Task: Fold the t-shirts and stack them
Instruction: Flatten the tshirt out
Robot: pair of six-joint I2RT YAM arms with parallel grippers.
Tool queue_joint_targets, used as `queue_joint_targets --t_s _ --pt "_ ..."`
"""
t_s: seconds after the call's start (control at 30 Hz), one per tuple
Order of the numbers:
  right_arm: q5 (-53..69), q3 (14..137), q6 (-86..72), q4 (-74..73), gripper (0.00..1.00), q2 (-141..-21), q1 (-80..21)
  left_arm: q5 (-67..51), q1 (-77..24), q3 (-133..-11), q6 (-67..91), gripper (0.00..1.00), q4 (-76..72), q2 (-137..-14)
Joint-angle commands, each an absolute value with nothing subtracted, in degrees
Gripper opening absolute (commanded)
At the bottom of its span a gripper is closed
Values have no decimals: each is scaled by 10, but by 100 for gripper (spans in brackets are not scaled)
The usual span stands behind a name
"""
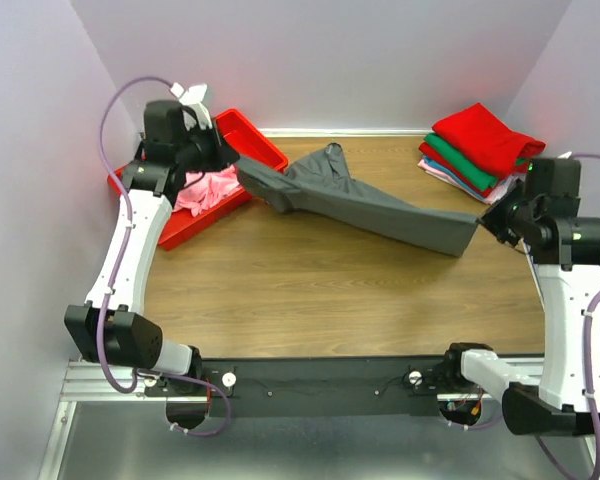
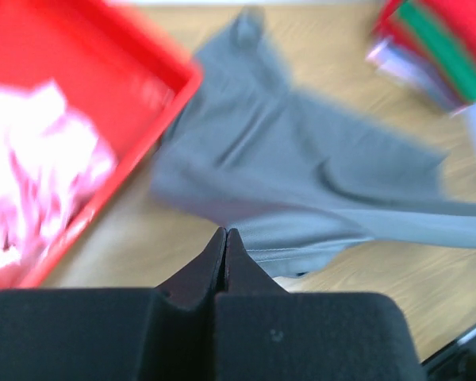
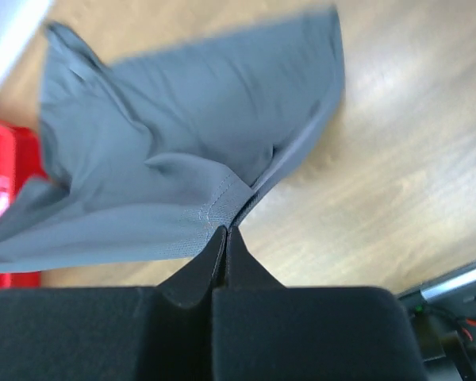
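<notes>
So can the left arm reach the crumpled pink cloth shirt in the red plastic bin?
Probably not: the pink shirt lies close, but the left gripper is shut on the dark grey shirt.

Bin (image 1: pixel 258 138) far left, shirt (image 1: pixel 208 190) inside; stretched t-shirt (image 1: pixel 380 205) mid-table; shirt stack (image 1: pixel 477 150) far right

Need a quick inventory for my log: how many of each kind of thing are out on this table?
grey shirt: 1
pink shirt: 1
stack of folded shirts: 1
red bin: 1
Total: 4
</notes>
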State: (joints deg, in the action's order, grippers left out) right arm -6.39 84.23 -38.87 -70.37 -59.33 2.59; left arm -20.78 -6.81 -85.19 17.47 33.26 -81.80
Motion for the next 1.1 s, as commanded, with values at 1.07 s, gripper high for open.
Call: queue_joint_targets --t_s 1.07 --pt "-108 1163 -263 -469 1 -863 26 -289 -88 -1276 260 0 249 -932"
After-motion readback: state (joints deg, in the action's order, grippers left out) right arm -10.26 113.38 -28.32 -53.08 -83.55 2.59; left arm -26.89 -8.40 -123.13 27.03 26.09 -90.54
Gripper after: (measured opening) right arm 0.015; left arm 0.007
